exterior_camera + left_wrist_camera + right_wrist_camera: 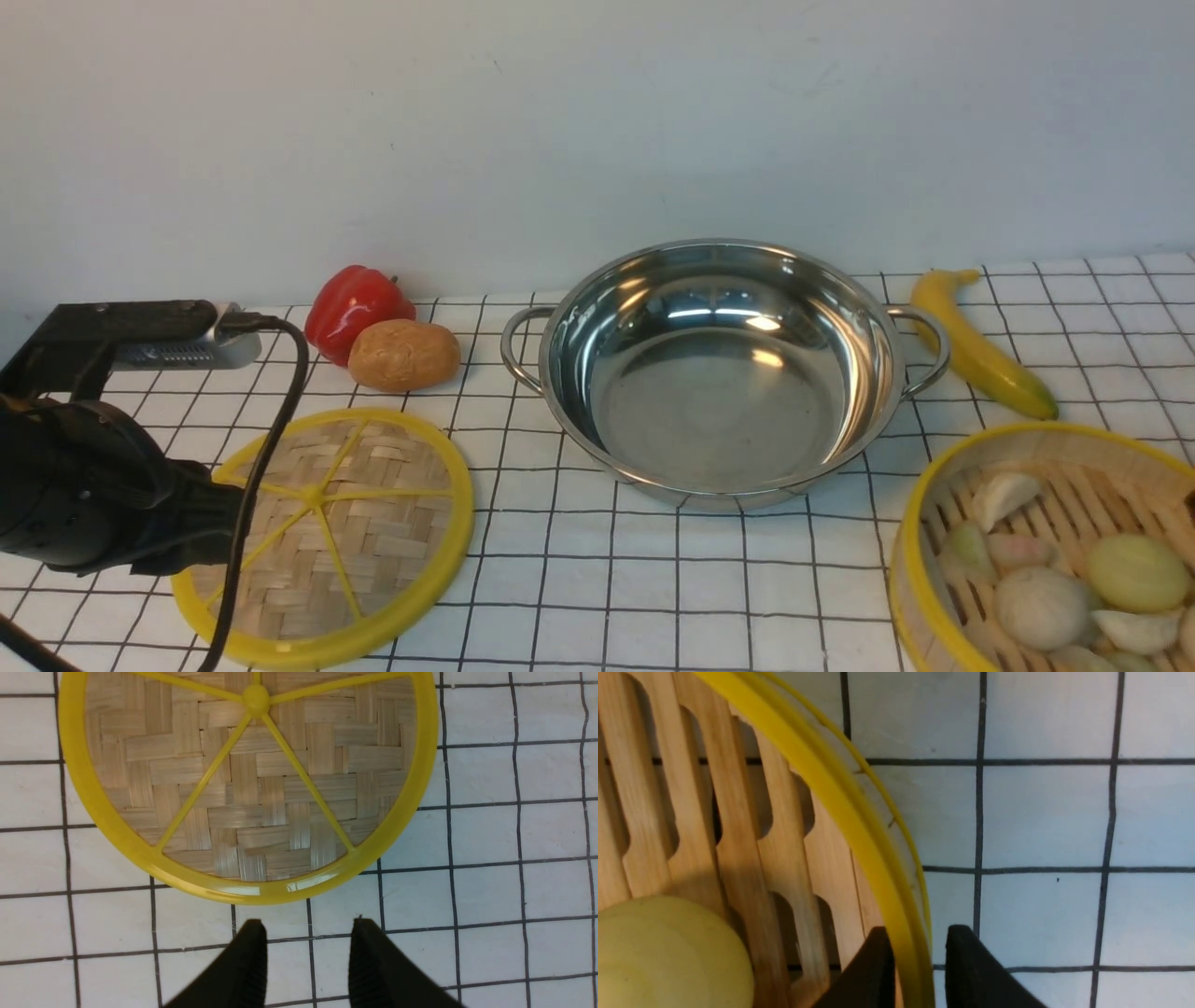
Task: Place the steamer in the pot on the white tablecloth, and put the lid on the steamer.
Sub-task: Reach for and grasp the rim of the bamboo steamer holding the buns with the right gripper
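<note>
The pot (719,401) stands empty at the middle back of the white tablecloth (653,579). The lid (327,537) lies flat at the front left; it also shows in the left wrist view (252,788). My left gripper (308,926) is open and empty, its tips just short of the lid's rim, above the cloth. The steamer (1074,457) sits at the front right with several garlic pieces and onions (1041,607) in it. My right gripper (920,935) is closing on the steamer's rim (840,802), one finger inside and one outside. It is almost out of the front view.
A red pepper (355,303) and a brown potato (403,355) lie behind the lid. A banana (980,350) lies right of the pot, behind the steamer. A black cable (271,439) from the left arm hangs over the lid. A wall closes the back.
</note>
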